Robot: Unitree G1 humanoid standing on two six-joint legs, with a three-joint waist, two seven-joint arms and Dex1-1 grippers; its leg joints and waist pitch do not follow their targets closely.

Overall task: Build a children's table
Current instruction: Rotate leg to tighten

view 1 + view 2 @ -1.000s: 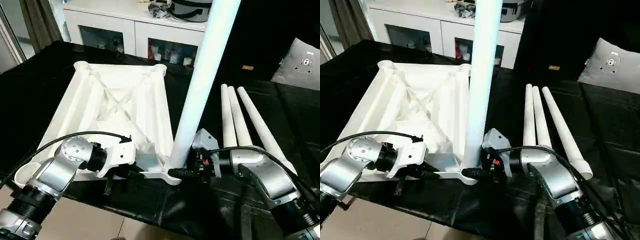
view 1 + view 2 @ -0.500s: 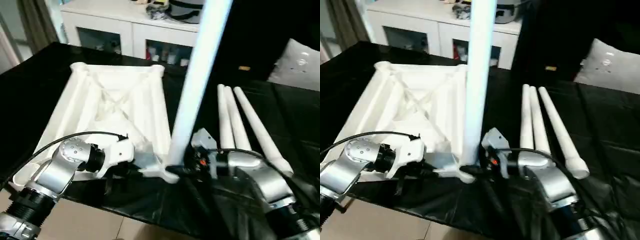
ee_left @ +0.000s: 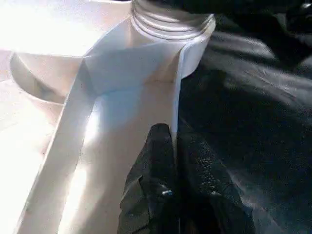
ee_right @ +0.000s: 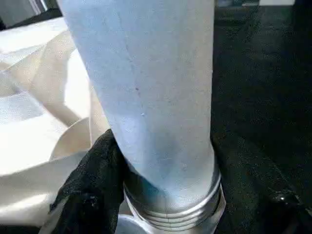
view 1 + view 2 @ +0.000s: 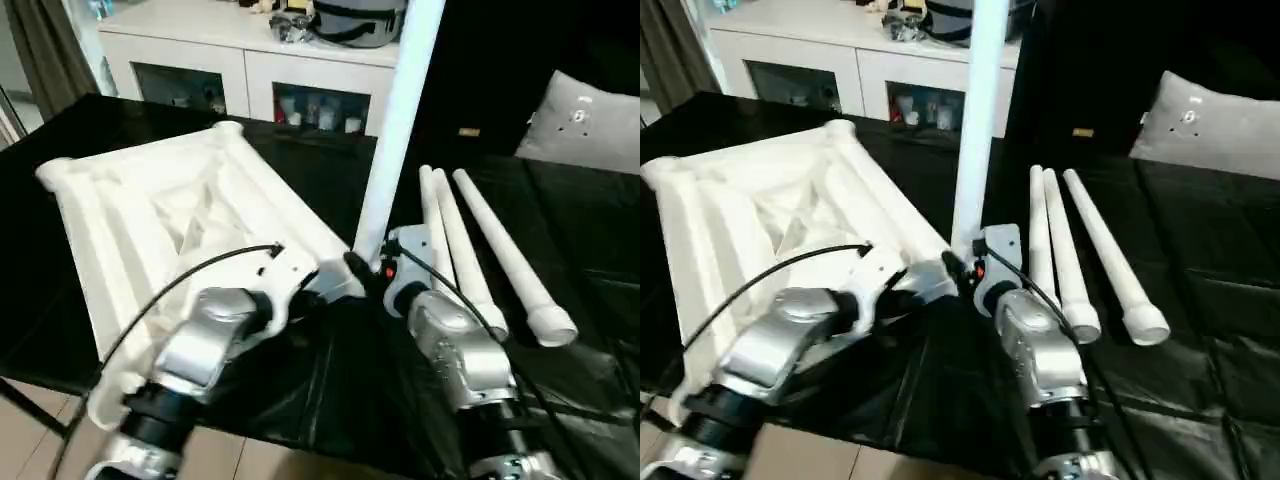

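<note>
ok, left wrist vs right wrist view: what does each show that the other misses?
Left wrist: the left gripper shut on the tabletop rim, pinching the thin wall. Right wrist: the right gripper around the upright leg, a finger on each side of its shaft. Both: the leg's threaded base at the corner socket.

silver forearms (image 5: 205,340), black cables, white wrist housings, black rubbery fingers (image 3: 156,195).

White cabinet (image 5: 250,60) behind; grey pillow (image 5: 585,125) right.
</note>
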